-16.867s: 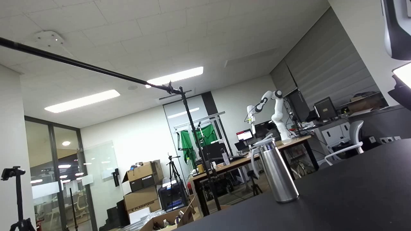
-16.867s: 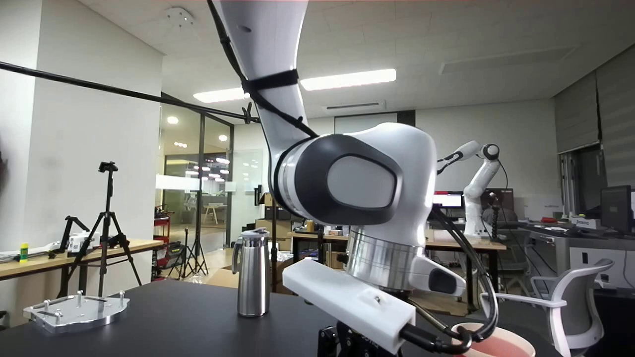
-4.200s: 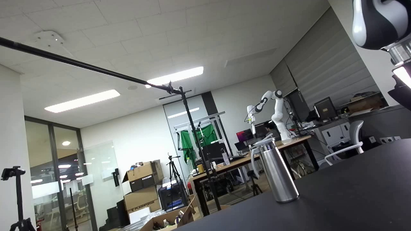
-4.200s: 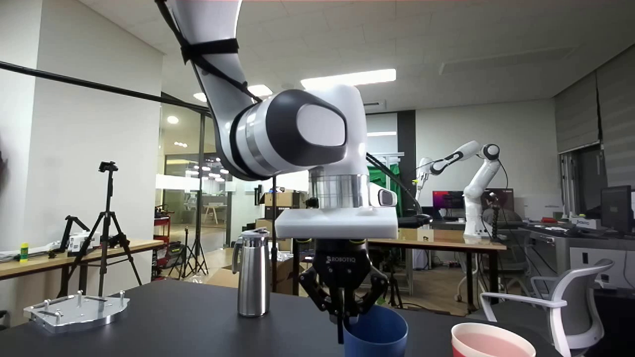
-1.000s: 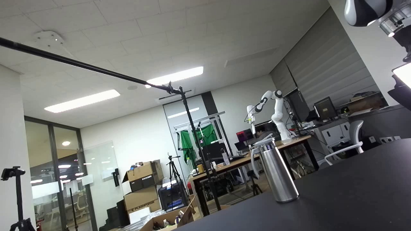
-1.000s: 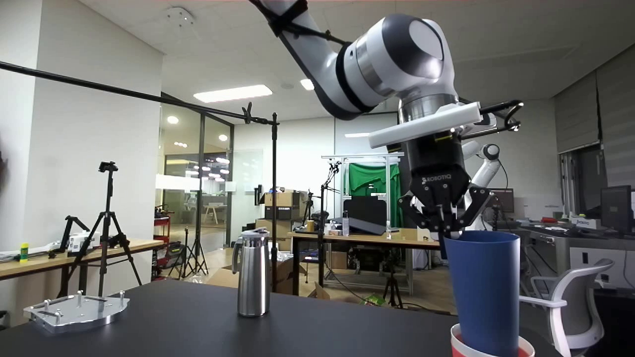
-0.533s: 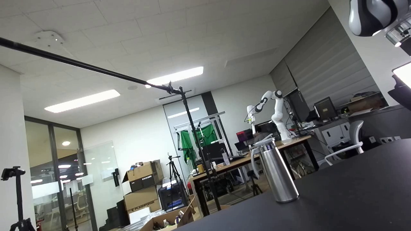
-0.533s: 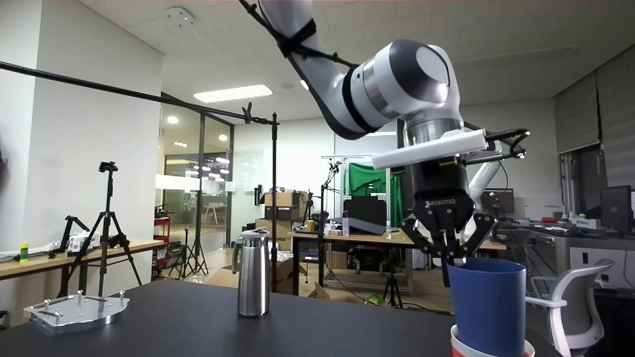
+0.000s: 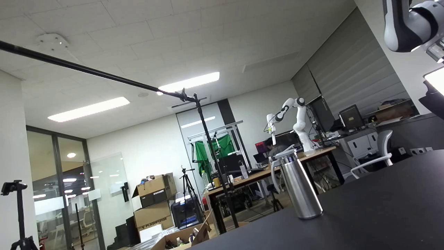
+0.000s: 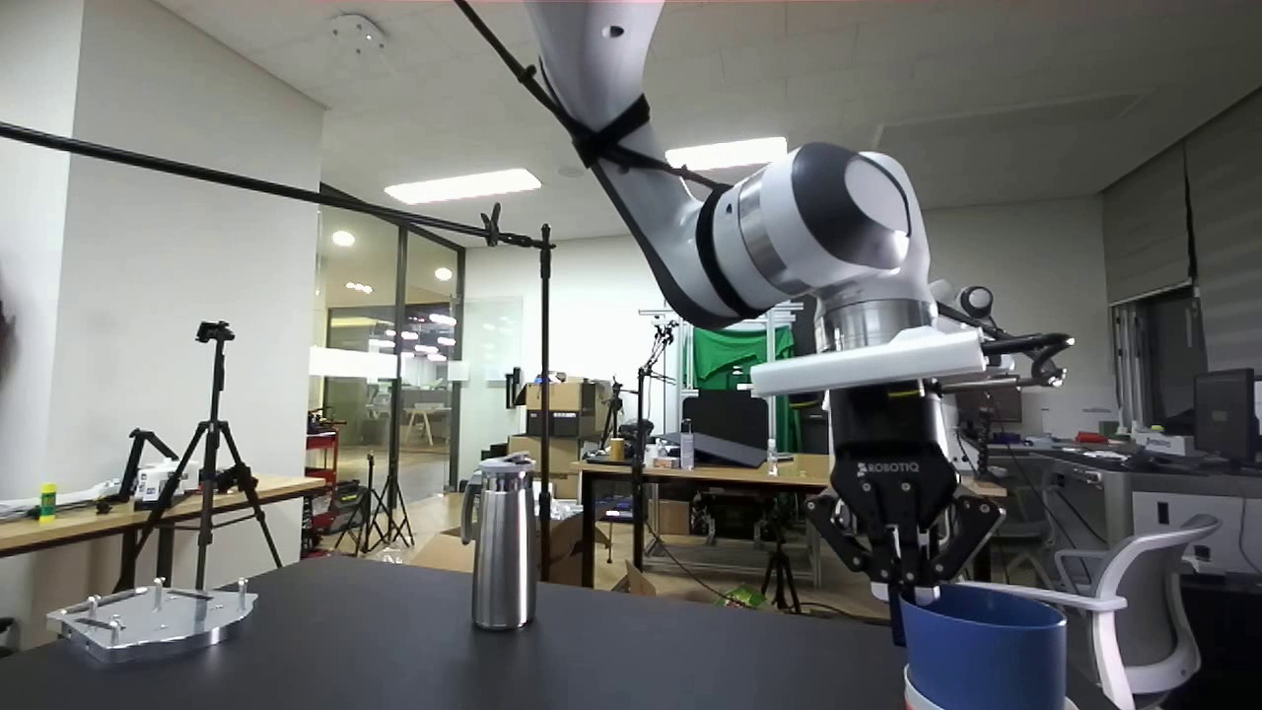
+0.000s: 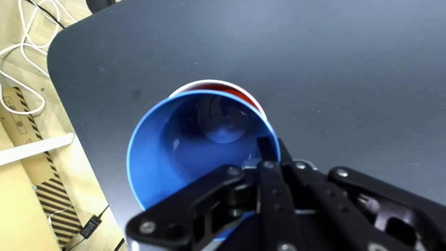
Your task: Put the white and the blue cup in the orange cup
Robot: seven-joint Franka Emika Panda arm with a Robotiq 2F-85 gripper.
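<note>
Change over the last half second: blue cup (image 10: 986,656) and gripper (image 11: 277,150) both sit lower, arm (image 10: 838,212) come down with them; steel jug (image 10: 505,552) unmoved

Blue cup: mouth up, lower part inside the orange cup (image 11: 230,89); both run out of sight at the bottom in an exterior view, so depth of nesting cannot be told. In the wrist view the blue rim overlaps the orange cup's white rim, leaving a crescent of red-orange inner wall exposed

Fingers: closed on the blue cup's wall at the rim, one inside the cup and one outside, at one side of the mouth

Tabletop (image 10: 345,651): black; in the wrist view the cups are near its edge, close to a rounded corner. Steel jug stands upright on it, handle at its side, well apart from the cups, seen in both exterior views. Metal plate (image 10: 158,628) with short posts lies on the same surface, farther along past the jug

Beyond the tabletop: office chair (image 10: 1149,602), partly hidden behind the blue cup in an exterior view; wooden desk (image 10: 710,474) bearing a second robot arm (image 9: 301,126); a person (image 9: 275,149) at that desk, partly hidden by the jug; green cloth (image 10: 730,355) hanging farther back; stacked cardboard boxes (image 10: 560,414); black tripod (image 10: 212,434) before a pale wall
</note>
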